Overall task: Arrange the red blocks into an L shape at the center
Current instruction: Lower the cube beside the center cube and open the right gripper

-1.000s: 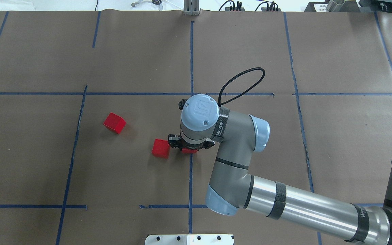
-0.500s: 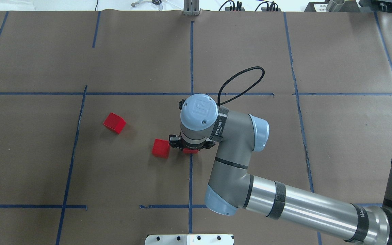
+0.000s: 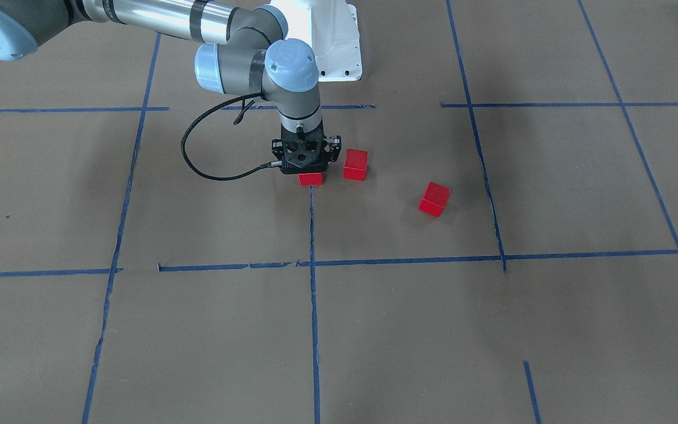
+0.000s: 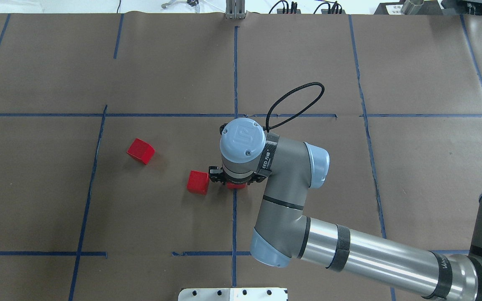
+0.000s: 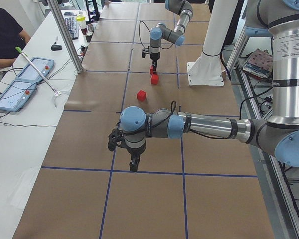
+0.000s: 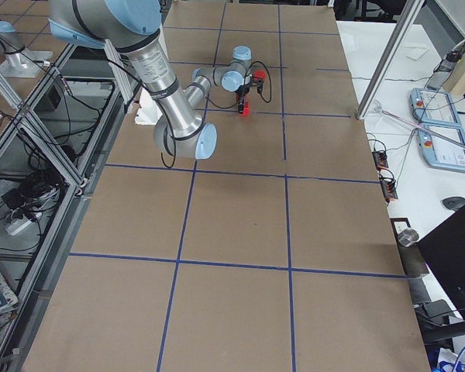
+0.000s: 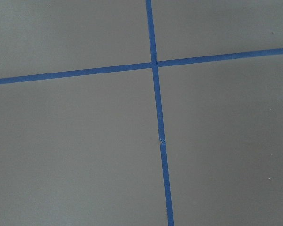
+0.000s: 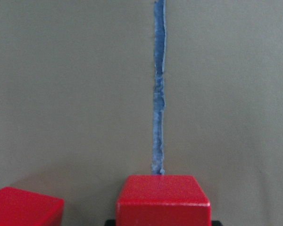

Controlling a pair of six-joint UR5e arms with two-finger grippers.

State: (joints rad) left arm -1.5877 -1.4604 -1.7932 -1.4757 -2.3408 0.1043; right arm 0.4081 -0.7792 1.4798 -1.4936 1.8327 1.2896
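Grasps a block (image 3: 311, 179) with right gripper (image 3: 308, 172), low at the tape line (image 3: 312, 224) inside the center (image 3: 227, 224). Has a second block (image 3: 355, 164) just beside, a third block (image 3: 434, 199) well apart. Cannot tell left gripper (image 5: 133, 164): clenched or released.

The right gripper (image 4: 235, 182), holding one small bright red cube (image 4: 236, 186), has moved a little to the robot's right, together with this cube.
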